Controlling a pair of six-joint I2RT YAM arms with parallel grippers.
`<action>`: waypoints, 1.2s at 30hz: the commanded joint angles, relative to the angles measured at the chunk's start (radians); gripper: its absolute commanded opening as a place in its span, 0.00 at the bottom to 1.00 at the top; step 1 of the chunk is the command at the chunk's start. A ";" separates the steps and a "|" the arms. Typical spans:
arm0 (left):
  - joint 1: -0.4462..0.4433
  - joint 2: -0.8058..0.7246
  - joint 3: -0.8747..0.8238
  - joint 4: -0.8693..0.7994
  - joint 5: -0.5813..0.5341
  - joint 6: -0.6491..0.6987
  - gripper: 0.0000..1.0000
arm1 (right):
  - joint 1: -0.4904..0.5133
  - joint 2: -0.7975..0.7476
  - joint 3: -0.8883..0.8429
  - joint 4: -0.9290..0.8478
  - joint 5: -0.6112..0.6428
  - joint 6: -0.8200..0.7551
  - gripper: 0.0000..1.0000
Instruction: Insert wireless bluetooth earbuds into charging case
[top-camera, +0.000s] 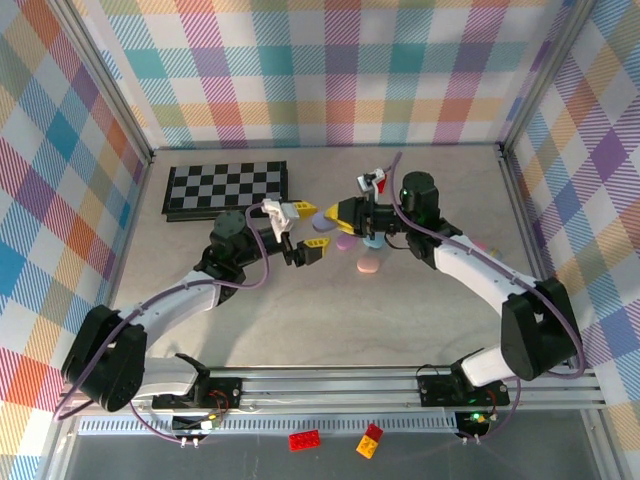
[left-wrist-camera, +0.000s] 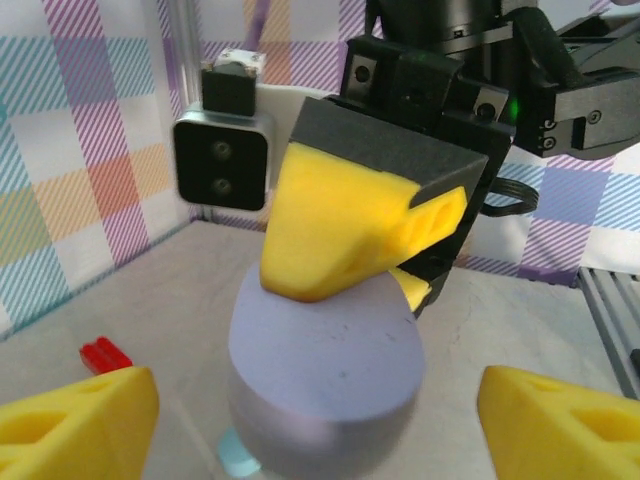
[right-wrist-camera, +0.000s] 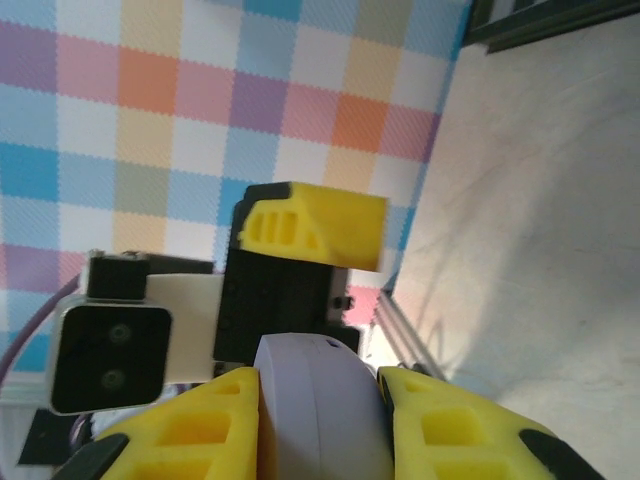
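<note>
- Above the middle of the worktop (top-camera: 300, 320), the two arms meet nose to nose, with the lavender charging case (left-wrist-camera: 325, 370) held off the surface between them.
- The right claw (right-wrist-camera: 320, 400) is clamped on that case, one yellow finger flat on each round face.
- The left claw (left-wrist-camera: 318, 420) stands with its jaws wide apart, one on either side of the case's rim and touching neither side.
- The case lies straight ahead of the left claw, rim toward it, and its lid looks closed.
- The left arm is therefore the free one and seems best placed to deal with the lid or fetch a bud.
- A pink case (top-camera: 367, 266) rests on the worktop just beside the claws; the earbuds are too small to pick out.
</note>
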 joint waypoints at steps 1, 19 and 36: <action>-0.012 -0.074 -0.014 -0.142 -0.024 0.079 0.89 | -0.025 -0.046 -0.044 -0.143 0.087 -0.162 0.13; -0.154 -0.123 -0.072 -0.559 -0.138 0.204 1.00 | -0.024 -0.098 -0.385 -0.398 0.394 -0.361 0.15; -0.179 -0.112 -0.071 -0.510 -0.187 0.169 1.00 | -0.024 -0.075 -0.391 -0.459 0.617 -0.448 0.59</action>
